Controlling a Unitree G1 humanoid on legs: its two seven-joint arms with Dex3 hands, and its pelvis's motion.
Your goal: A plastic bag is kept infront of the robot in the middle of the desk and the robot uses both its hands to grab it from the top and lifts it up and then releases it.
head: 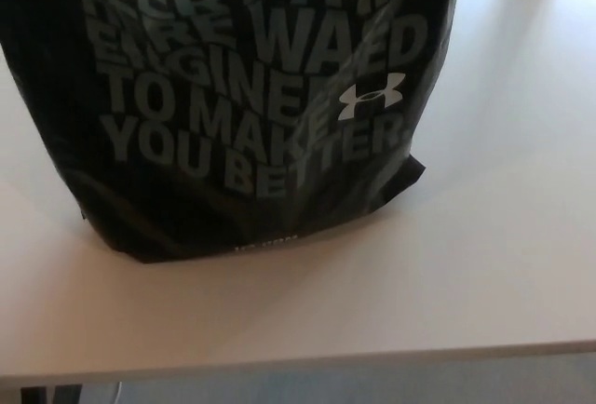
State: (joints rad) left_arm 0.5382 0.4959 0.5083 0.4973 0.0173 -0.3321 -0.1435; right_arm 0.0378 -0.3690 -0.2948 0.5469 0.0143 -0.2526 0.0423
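A large black plastic bag (233, 106) with grey lettering and a white logo fills the upper left and middle of the head view. Its bottom edge appears to rest on the white desk (484, 264); its top runs out of the picture. Neither of my hands shows in this view, so whatever holds the bag's top is hidden.
The desk's front edge (372, 356) runs across the bottom of the picture, with grey floor below it. A dark table leg (47, 393) shows at the bottom left. Bare desk surface lies to the right of the bag.
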